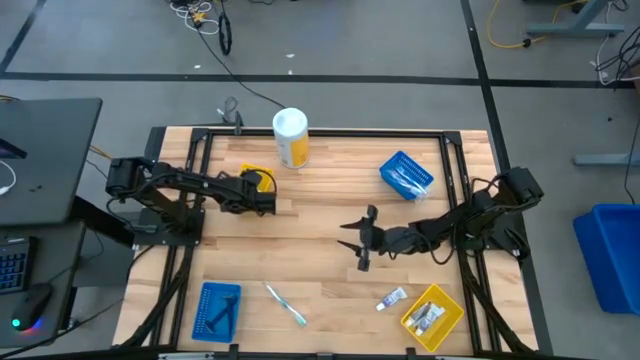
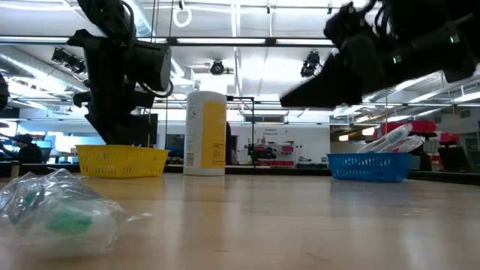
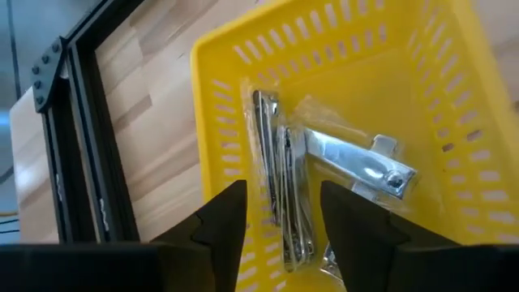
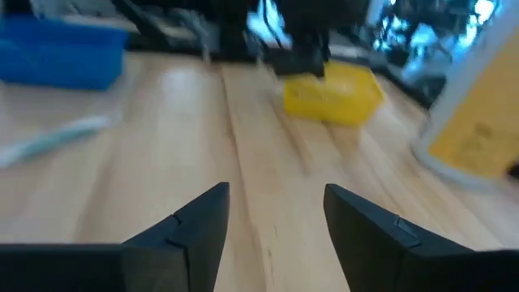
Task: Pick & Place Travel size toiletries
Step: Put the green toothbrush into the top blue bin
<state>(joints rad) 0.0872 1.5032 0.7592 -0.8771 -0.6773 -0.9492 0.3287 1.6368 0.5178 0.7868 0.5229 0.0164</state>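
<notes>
Fingers of my left gripper stand spread over the yellow tray, above wrapped metal nail clippers lying inside. My right gripper hangs spread and empty over bare table. 1 wrapped toothbrush and 1 white tube lie near the front edge.

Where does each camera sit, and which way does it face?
High: overhead, looking straight down on the wooden table and both arms.
Low: table height, looking level across at the yellow canister with white lid; arms drop in from above.
Left wrist: over the yellow plastic mesh basket, open left end effector.
Right wrist: along the table, open right end effector.
Shared: both wrist views show that basket.
</notes>
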